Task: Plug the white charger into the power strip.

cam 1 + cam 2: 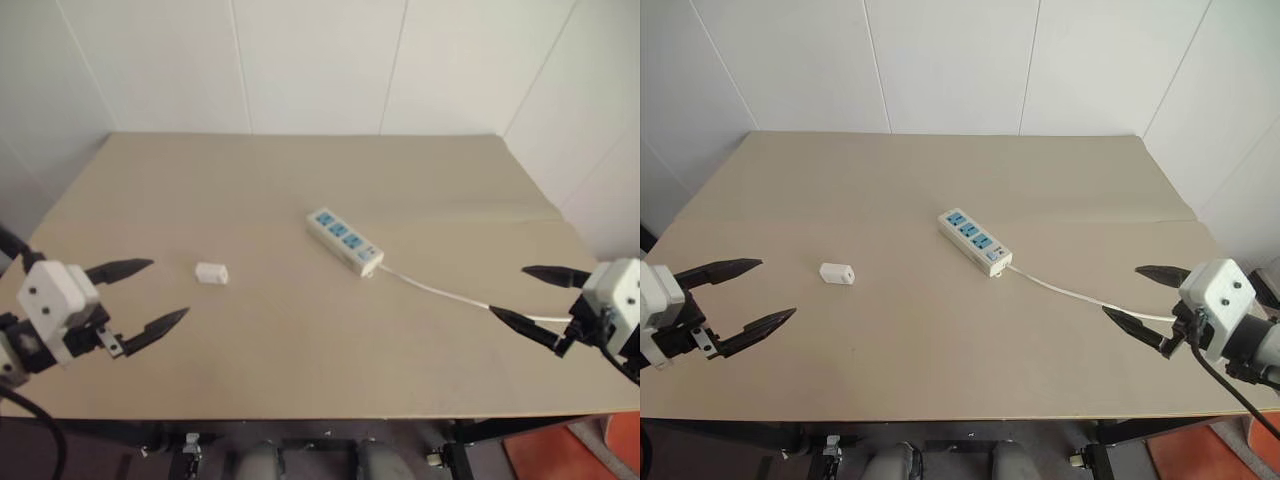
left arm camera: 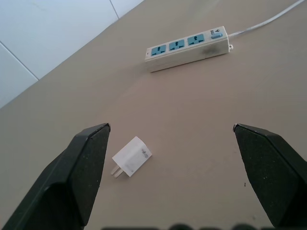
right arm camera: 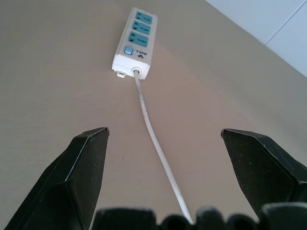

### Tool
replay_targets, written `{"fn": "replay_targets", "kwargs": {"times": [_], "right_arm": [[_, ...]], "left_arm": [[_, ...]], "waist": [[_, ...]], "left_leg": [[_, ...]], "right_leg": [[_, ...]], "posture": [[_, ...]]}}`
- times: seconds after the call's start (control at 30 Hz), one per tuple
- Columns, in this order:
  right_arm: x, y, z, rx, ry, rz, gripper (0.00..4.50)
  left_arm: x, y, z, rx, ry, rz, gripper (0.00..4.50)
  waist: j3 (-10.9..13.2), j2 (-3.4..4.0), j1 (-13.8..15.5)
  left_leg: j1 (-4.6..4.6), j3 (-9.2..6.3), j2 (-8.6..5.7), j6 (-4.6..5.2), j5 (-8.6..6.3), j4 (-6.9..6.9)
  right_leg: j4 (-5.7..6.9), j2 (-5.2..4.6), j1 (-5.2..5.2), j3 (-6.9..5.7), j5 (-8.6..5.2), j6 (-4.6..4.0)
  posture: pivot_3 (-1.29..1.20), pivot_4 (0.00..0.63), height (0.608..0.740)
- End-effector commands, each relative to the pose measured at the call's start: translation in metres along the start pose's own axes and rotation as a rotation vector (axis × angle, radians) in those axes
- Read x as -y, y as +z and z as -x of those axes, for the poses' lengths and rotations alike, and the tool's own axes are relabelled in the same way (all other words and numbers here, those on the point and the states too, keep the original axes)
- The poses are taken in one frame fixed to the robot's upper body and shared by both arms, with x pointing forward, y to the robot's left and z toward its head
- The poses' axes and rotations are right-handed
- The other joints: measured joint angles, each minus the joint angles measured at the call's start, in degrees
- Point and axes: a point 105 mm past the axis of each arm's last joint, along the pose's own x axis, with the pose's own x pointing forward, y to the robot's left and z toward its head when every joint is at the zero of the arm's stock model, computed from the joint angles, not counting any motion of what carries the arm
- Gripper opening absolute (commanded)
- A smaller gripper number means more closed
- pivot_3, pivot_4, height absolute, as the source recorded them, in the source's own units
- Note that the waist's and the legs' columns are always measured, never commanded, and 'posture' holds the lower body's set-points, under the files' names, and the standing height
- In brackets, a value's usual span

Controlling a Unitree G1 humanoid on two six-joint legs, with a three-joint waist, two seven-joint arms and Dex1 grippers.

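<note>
The white charger (image 1: 211, 272) lies flat on the tan table (image 1: 300, 180), left of centre; its prongs show in the left wrist view (image 2: 131, 157). The power strip (image 1: 344, 240) rests near the middle with three blue sockets facing up, and its thin white cord (image 1: 440, 291) trails toward the right. My left gripper (image 1: 143, 295) hovers open just left of the charger, empty. Over the cord's far end near the table's right edge hangs my right gripper (image 1: 533, 296), open and holding nothing; the right wrist view looks straight along the cord (image 3: 153, 139) to the strip (image 3: 135, 37).
White tiled walls (image 1: 320, 60) rise behind the table's far edge. A seam crosses the tabletop on the right side (image 1: 500, 215). The table's front edge (image 1: 300, 415) runs just below both grippers.
</note>
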Motion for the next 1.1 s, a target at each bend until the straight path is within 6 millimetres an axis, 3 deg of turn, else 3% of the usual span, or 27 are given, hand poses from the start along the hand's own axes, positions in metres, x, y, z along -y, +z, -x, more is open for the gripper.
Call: {"fn": "replay_targets", "kwargs": {"times": [0.03,0.4,0.53,0.63,0.9,1.0,1.1], "right_arm": [[0.001,0.007,0.0,0.025,0.01,0.013,4.43],[0.001,0.006,-0.003,0.025,0.012,0.012,4.43],[-0.002,0.004,-0.015,0.063,0.005,-0.026,4.43],[-0.005,0.003,-0.036,0.113,-0.014,-0.091,4.43],[-0.019,0.001,-0.138,0.269,-0.114,-0.338,4.43],[-0.02,-0.006,-0.171,0.251,-0.159,-0.347,4.43],[-0.02,-0.002,-0.19,0.266,-0.137,-0.337,4.43]], "left_arm": [[-0.001,0.008,0.002,0.018,0.009,-0.053,4.5],[-0.002,0.009,-0.001,0.035,0.002,-0.058,4.5],[-0.001,0.011,-0.007,0.059,-0.013,-0.057,4.5],[0.002,0.016,-0.015,0.096,-0.037,-0.049,4.5],[0.007,0.022,-0.032,0.161,-0.08,-0.024,4.5],[0.011,0.021,-0.038,0.165,-0.093,-0.017,4.5],[0.012,0.02,-0.04,0.16,-0.098,-0.016,4.5]], "waist": [[0.0,0.0,0.0],[0.0,0.0,0.0],[0.0,0.0,0.0],[0.0,0.0,-0.2],[0.1,0.09,-1.2],[0.1,0.14,-1.2],[0.1,0.16,-1.2]], "left_leg": [[0.0,0.0,0.0,0.0,0.0,0.0],[0.0,0.0,0.0,0.0,0.0,0.0],[0.02,0.0,0.0,0.0,0.0,0.0],[0.05,0.0,0.0,0.0,0.0,0.0],[-0.05,-0.03,0.0,0.0,0.0,-0.02],[-0.15,-0.05,-0.02,-0.01,0.0,-0.03],[-0.19,-0.05,-0.04,-0.02,-0.01,-0.03]], "right_leg": [[0.0,0.0,0.0,0.0,0.0,0.0],[0.0,0.0,0.0,0.0,0.0,0.0],[0.0,0.01,0.0,0.0,0.0,0.0],[0.03,0.02,0.02,0.02,0.01,0.0],[0.11,0.03,-0.12,0.02,0.03,-0.04],[0.12,0.01,-0.21,0.01,0.03,-0.05],[0.12,-0.01,-0.26,0.0,0.03,-0.05]], "posture": [[0.0,0.15,0.74],[0.0,0.15,0.74],[0.0,0.15,0.74],[0.0,0.15,0.74],[0.0,0.15,0.74],[0.0,0.15,0.74],[0.0,0.15,0.74]]}}
